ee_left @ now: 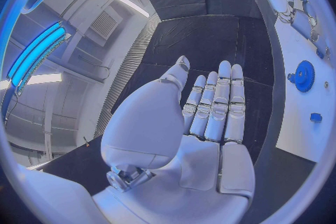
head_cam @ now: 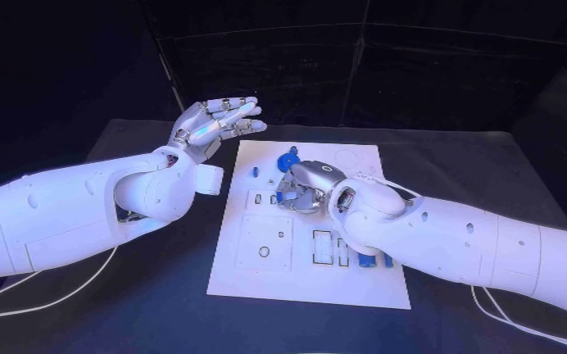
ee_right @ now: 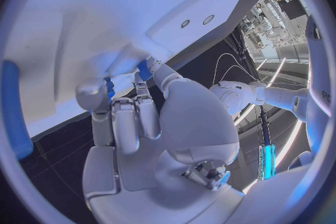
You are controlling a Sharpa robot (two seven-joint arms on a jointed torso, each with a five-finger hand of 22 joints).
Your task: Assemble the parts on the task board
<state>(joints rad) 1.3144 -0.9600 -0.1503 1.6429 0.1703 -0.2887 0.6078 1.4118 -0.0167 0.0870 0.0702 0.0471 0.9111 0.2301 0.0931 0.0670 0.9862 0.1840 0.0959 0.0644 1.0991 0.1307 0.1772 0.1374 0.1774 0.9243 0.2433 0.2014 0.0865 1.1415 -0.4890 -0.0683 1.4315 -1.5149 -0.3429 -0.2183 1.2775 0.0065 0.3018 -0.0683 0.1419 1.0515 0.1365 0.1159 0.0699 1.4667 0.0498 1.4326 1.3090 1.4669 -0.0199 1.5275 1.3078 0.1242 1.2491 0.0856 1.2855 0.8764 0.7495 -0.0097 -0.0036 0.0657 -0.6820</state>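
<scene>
Right hand [head_cam: 310,186] pinches a small blue part [ee_right: 110,87] against the task board [head_cam: 310,276], beside a blue gear [head_cam: 288,162]. Left hand [head_cam: 216,127] hovers off the board's edge, fingers apart, holding nothing.

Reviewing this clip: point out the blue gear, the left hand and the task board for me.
blue gear [ee_left: 304,75], left wrist view, on its toothed disc.
left hand [head_cam: 215,127], head view, on the upturned palm, raised beside the board.
task board [head_cam: 310,282], head view, on the bare white near edge.
</scene>
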